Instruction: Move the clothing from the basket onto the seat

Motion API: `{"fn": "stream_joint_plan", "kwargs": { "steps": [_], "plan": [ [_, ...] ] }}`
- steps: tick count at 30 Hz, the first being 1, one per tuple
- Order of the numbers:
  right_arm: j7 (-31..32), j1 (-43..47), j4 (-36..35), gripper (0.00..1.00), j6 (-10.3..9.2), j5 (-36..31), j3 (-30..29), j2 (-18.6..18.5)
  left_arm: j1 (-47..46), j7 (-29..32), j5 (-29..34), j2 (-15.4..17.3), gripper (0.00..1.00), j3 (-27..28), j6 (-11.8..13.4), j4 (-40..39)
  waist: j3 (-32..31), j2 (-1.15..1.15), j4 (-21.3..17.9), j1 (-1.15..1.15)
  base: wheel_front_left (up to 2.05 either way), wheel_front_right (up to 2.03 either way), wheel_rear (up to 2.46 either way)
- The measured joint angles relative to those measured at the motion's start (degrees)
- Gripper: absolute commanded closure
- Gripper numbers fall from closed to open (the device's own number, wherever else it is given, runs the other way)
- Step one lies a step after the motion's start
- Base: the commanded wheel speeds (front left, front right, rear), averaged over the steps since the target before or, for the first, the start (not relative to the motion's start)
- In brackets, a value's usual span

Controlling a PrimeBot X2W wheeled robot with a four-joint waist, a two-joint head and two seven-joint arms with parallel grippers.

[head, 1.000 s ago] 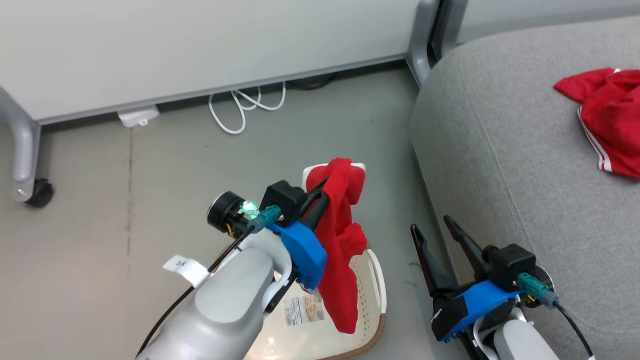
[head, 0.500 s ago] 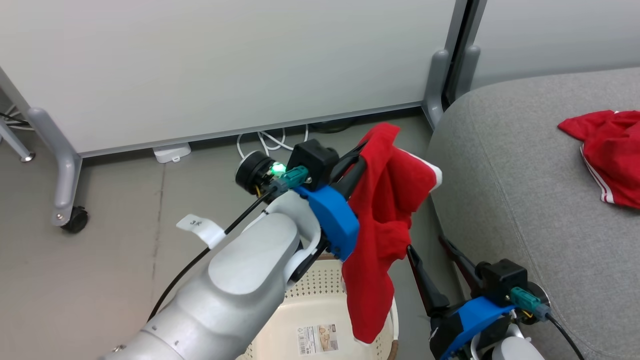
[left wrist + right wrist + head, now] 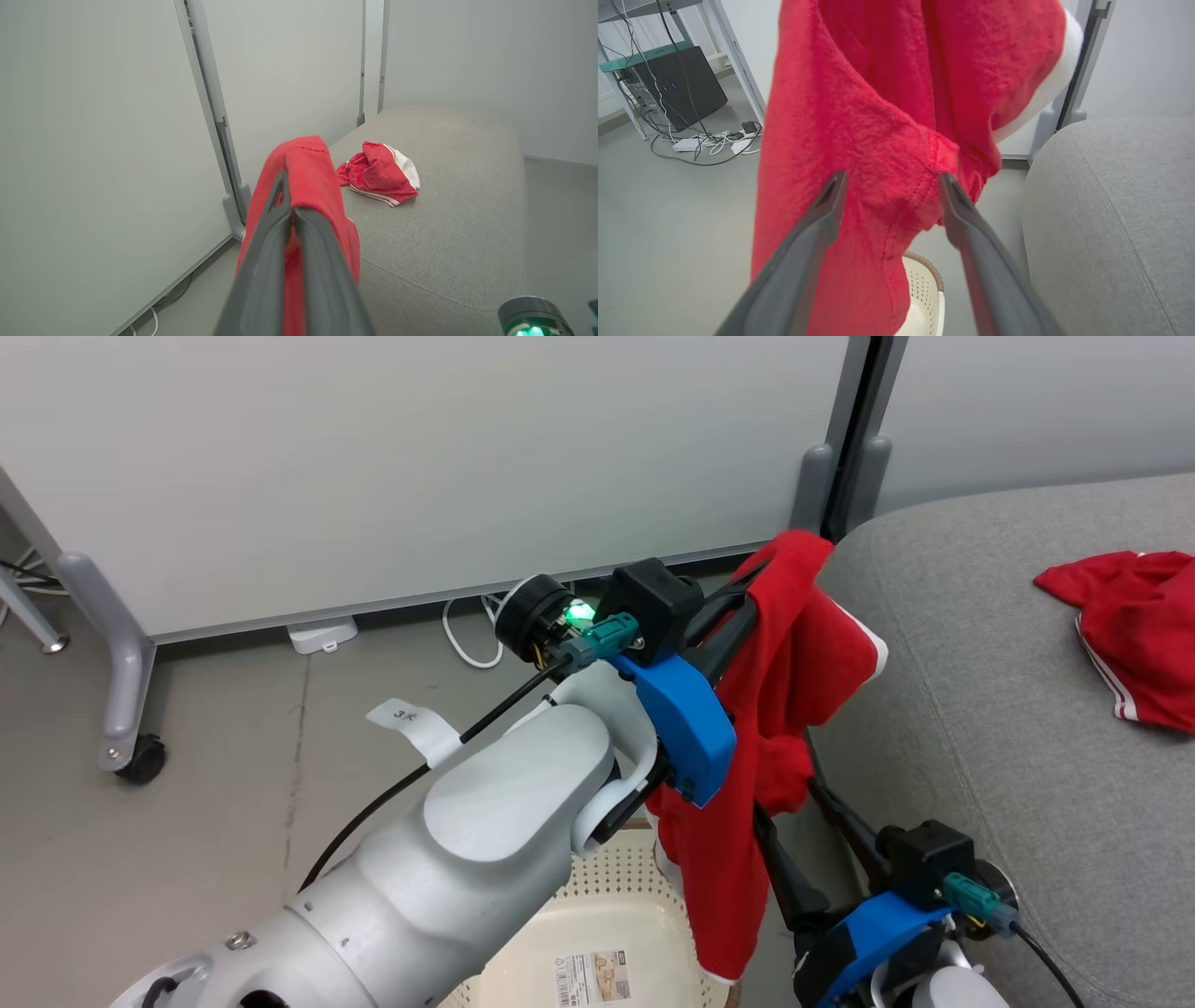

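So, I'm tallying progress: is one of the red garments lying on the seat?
Yes, one red garment lies crumpled on the grey seat, apart from the second garment in the left gripper.

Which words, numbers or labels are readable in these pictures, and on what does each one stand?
"3", then a second mark too unclear to read: on the white tag wrapped on the black cable.
Sticker on the bottom of the basket: small print and a barcode, too small to read.
Held garment: no print is visible.
Nothing else is readable.
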Motion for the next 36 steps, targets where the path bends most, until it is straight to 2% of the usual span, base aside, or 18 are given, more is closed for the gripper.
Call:
{"fn": "stream_joint_plan", "kwargs": {
  "steps": [10,21,26,35,36],
  "plan": [
    [1.8,-0.5,-5.2,0.00,0.00,1.7,2.6,0.0,-1.9,-1.5,-3.6,0.0,1.00,-4.4,1.6,-0.1,0.0,0.00,-0.4,0.00,0.00,0.00,0.00],
    [5.0,-0.7,-11.7,0.00,0.00,4.0,3.7,0.0,-3.0,-2.6,-6.5,0.0,1.00,-7.3,2.3,1.0,-0.2,0.00,-0.6,0.00,0.00,0.00,0.00],
    [6.8,-1.4,-10.0,0.00,0.00,4.1,4.5,0.0,-3.4,-3.0,-7.6,0.0,1.00,-8.2,2.5,0.7,-0.1,0.00,-0.5,0.00,0.00,0.00,0.00],
    [9.8,-4.5,-2.5,0.00,0.00,3.0,3.5,0.0,-4.0,-3.1,-8.7,0.0,1.00,-9.4,2.7,-0.1,-0.3,0.00,0.1,0.00,0.00,0.00,0.00],
    [10.0,-4.6,-1.8,0.05,0.00,3.0,3.5,0.0,-4.0,-3.1,-8.9,0.0,1.00,-9.5,2.7,-0.2,-0.4,0.00,0.1,0.00,0.00,0.00,0.00]
  ]
}}
